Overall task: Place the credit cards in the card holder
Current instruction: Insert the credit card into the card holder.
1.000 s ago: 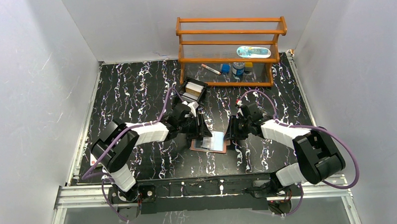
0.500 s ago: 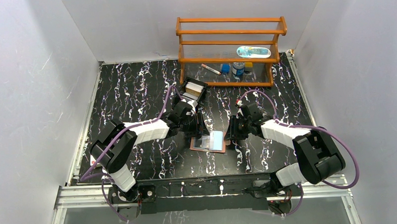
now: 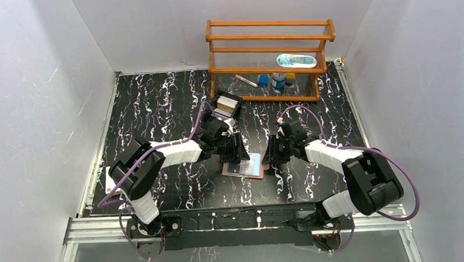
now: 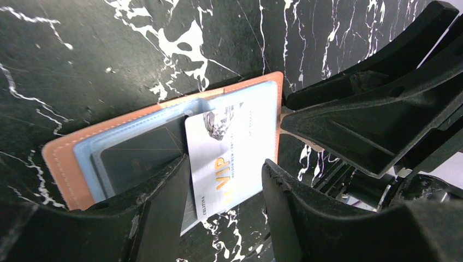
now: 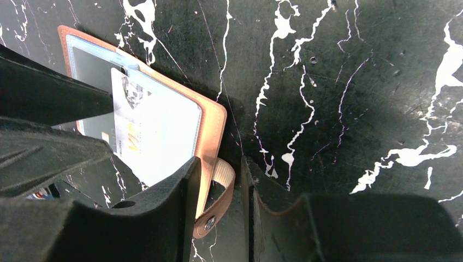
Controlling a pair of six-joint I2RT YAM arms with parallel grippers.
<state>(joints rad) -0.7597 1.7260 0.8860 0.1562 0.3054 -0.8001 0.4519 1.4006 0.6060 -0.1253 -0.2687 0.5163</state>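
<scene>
Card holder (image 4: 59, 159) lies open and flat on marble-pattern table (image 3: 153, 104), approx. centre, between both arms.

L gripper (image 4: 225, 162): jaws part open over silver "VIP" credit card (image 4: 232, 136). Card's far end sits partly under clear pocket on the page nearest the snap tab (image 5: 223, 183); near end protrudes.

R gripper (image 5: 220, 164): jaws part open around card holder's snap tab at its outer edge.

Black tray (image 3: 226, 105) w/ pale stacked items stands behind L gripper, in front of wooden rack (image 3: 270, 48).
</scene>
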